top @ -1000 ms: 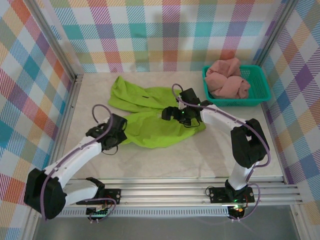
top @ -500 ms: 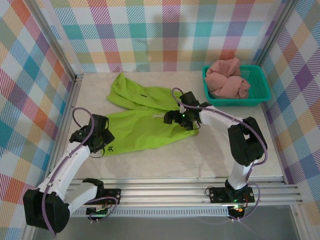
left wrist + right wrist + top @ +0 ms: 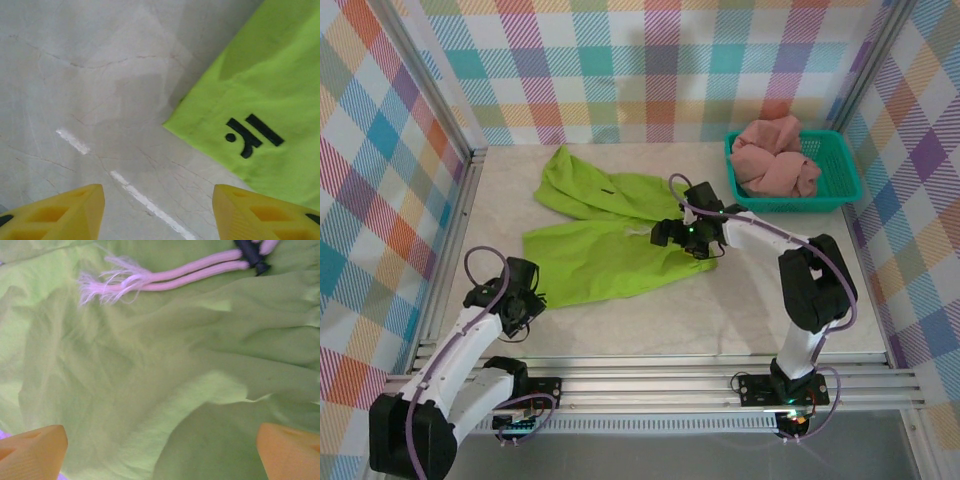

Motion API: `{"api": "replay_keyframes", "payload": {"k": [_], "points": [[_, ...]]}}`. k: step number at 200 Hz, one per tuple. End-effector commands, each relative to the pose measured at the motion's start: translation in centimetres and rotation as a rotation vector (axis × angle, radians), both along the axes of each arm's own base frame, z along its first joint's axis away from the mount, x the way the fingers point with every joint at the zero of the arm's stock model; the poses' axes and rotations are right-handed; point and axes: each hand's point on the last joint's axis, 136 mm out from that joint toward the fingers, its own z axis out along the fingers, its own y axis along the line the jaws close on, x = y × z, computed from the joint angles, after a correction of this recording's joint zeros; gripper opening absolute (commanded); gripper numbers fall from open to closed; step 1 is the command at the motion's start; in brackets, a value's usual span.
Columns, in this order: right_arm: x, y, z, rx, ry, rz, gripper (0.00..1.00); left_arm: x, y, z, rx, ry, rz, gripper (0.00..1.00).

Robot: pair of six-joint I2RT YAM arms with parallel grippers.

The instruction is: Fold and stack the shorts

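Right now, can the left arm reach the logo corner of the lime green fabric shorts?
Probably yes. The left gripper is open just short of the lime green fabric shorts, whose logo corner lies flat on the table just ahead, with nothing between them.

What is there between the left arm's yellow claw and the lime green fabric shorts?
Bare pale marbled tabletop with two white stripes, as the left wrist view shows; the open left gripper hangs clear of the lime green shorts.
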Motion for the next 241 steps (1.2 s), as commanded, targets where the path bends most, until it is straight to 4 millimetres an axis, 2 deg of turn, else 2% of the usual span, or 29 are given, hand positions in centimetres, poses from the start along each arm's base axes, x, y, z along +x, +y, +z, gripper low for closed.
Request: {"api": "replay_keyframes", "payload": {"k": [1,28,70,100,127,166,193,241], "points": [[0.0,-0.7,1.5,0.037,-0.026,-0.019,0.97,0.9,0.6,-0.9,0.032,-0.010,0.031,0.59],[-0.2,-1.1,1.5,0.038,-0.025,-0.019,0.97,2.2,0.3,-2.1,0.038,0.004,0.010,0.58],[-0.5,-1.2,1.0,0.044,-0.014,-0.015,0.97,3.7,-0.4,-2.7,0.007,-0.044,-0.014,0.55],[-0.5,-1.2,0.8,0.045,-0.008,-0.014,0.97,3.5,-0.5,-3.9,0.002,-0.024,-0.015,0.52],[-0.6,-1.3,0.7,0.042,-0.006,-0.013,0.97,3.0,-0.2,-5.1,0.025,0.037,-0.014,0.53],[-0.7,-1.6,0.3,0.035,0.001,-0.017,0.97,3.4,0.2,-5.3,0.045,0.059,0.013,0.53],[-0.7,-1.8,0.2,0.036,0.002,-0.021,0.97,4.2,-0.3,-5.7,0.024,0.048,0.013,0.48],[-0.8,-2.2,-0.1,0.030,0.008,-0.019,0.97,6.1,-1.1,-5.8,-0.003,0.025,-0.037,0.31]]}}
